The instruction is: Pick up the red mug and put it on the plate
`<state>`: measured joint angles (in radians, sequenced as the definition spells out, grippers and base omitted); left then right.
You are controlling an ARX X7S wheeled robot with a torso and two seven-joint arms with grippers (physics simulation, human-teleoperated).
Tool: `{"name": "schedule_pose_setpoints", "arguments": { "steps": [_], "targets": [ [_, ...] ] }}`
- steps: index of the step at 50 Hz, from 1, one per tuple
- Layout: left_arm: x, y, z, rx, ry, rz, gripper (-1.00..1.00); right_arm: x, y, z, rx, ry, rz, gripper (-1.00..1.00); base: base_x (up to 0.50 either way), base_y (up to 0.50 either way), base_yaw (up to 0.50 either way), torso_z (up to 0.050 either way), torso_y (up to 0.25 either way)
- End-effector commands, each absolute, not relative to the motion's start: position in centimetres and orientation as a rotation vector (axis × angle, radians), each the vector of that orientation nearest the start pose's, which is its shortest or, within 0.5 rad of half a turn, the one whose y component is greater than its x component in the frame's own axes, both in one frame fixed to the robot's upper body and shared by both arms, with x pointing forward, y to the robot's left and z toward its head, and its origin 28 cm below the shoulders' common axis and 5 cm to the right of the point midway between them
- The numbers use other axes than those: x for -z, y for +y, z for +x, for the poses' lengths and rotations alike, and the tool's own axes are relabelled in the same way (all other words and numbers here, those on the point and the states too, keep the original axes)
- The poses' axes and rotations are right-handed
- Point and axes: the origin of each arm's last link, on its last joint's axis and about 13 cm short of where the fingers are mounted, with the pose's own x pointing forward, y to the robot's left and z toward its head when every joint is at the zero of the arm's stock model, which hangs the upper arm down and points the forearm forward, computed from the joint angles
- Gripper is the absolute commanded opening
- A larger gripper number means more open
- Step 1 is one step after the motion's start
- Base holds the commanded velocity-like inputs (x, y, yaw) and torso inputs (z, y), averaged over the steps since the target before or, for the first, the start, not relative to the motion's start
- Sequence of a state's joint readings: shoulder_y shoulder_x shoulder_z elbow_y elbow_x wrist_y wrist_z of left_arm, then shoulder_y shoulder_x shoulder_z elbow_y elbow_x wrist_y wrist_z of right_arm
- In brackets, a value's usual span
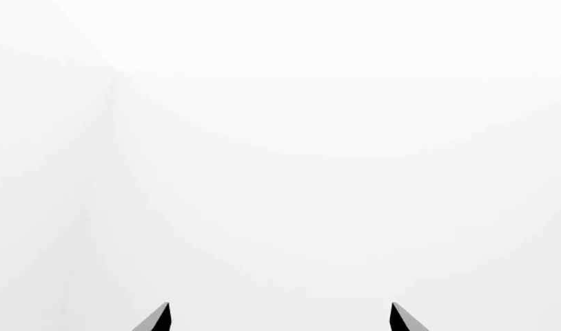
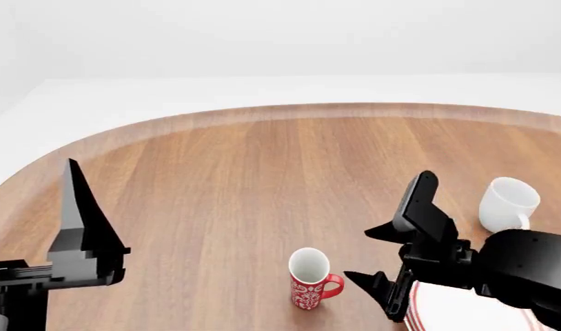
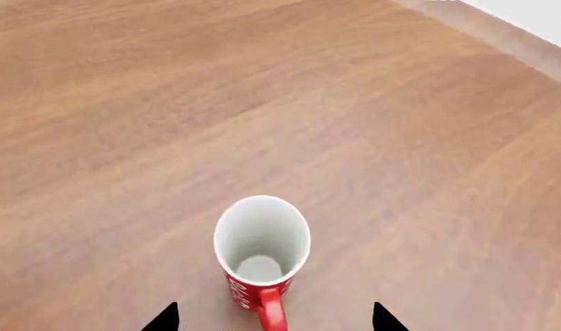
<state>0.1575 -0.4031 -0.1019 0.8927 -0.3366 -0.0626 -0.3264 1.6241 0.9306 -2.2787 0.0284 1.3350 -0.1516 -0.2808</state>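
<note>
The red mug (image 2: 308,281) stands upright on the wooden table (image 2: 262,179) near its front edge, with its handle turned toward my right arm. In the right wrist view the red mug (image 3: 261,243) sits just ahead of my right gripper (image 3: 275,307), which is open. The handle reaches between the two fingertips without touching either. From the head, my right gripper (image 2: 377,255) hangs just right of the mug. The plate (image 2: 455,310) lies under my right arm, mostly hidden. My left gripper (image 2: 76,207) is raised at the left, and in its own view the left gripper (image 1: 280,307) is open and empty.
A plain white mug (image 2: 508,203) stands upright on the table behind the plate, at the right. The table's curved far edge (image 2: 290,110) borders a white floor and wall. The left wrist view shows only white wall.
</note>
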Motion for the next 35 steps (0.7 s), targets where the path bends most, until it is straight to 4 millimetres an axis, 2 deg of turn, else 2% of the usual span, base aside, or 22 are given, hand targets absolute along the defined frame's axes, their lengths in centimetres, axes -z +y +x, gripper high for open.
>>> {"name": "schedule_pose_setpoints", "arguments": {
  "steps": [1, 11, 35],
  "targets": [
    [-17.3, 24.8, 14.8, -0.077, -0.650, -0.010, 1.00, -12.6, -20.5, 29.4, -0.996, 0.531, -0.334, 1.00, 0.00, 0.00, 0.00, 0.000, 0.000],
    [-17.3, 24.8, 14.8, -0.076, -0.650, -0.010, 1.00, -11.3, -20.9, 30.6, -0.985, 0.546, -0.300, 1.00, 0.00, 0.00, 0.00, 0.000, 0.000],
    [-17.2, 24.9, 14.9, -0.079, -0.647, -0.010, 1.00, -8.1, -20.2, 32.7, -1.032, 0.624, -0.266, 1.00, 0.00, 0.00, 0.00, 0.000, 0.000]
  ]
}}
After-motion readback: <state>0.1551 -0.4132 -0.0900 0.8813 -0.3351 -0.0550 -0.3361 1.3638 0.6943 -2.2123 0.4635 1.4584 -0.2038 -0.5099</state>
